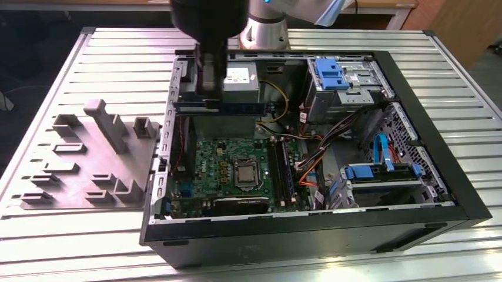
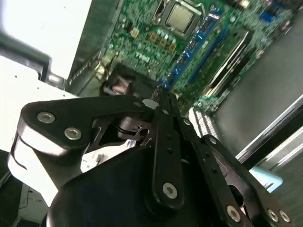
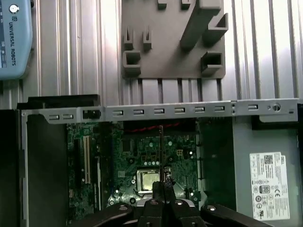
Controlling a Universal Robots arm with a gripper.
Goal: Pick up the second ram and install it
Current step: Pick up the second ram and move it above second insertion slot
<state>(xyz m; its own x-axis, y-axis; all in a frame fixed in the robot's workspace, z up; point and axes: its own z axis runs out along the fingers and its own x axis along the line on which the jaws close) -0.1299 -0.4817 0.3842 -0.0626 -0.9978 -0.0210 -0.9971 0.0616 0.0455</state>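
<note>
My gripper (image 1: 210, 101) hangs over the back left of the open computer case and is shut on the second ram (image 1: 235, 108). The ram is a long, thin, dark blue stick, held level just in front of the power supply (image 1: 239, 76) and above the green board (image 1: 227, 164). In the second wrist view the fingertips (image 2: 163, 106) pinch the stick (image 2: 189, 52), which runs out over the board. In the first wrist view the ram (image 3: 161, 146) shows edge-on as a thin line above the processor (image 3: 147, 180). The long black slot sockets (image 1: 276, 170) lie to the right of the processor (image 1: 247, 173).
A grey holder plate (image 1: 86, 158) with upright blocks lies on the ribbed table at the exterior view's left. Inside the case are blue drive brackets (image 1: 330, 73), a second blue bracket (image 1: 368, 171) and loose cables (image 1: 314, 155). The case's metal rim (image 3: 161, 111) crosses the first wrist view.
</note>
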